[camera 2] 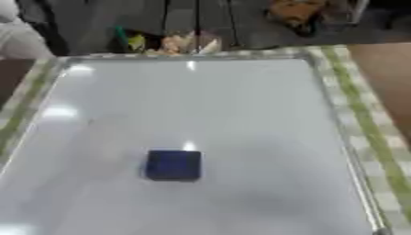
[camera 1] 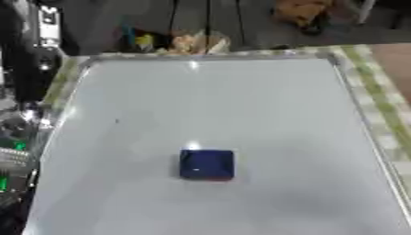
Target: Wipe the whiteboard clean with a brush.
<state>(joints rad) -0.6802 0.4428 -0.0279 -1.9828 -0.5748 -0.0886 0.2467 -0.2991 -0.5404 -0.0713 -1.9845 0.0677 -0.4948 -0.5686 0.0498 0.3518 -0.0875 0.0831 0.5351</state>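
Brush (camera 1: 207,164) lies flat near the middle of the whiteboard (camera 1: 265,110), no hand is seen, so hand state cannot be told; a sideways nudge could be risked at pickup.

Whiteboard (camera 1: 265,114) lies flat on bench (camera 1: 385,105), filling most of view, long side running away from robot. Brush (camera 1: 207,165) sits on whiteboard, nearer front edge, slightly left of centre, well apart from frame on all sides. Bench strip shows along whiteboard's right side and far edge. Clutter (camera 1: 189,42) behind far edge, left of centre. Equipment (camera 1: 16,156) beside whiteboard's left edge.
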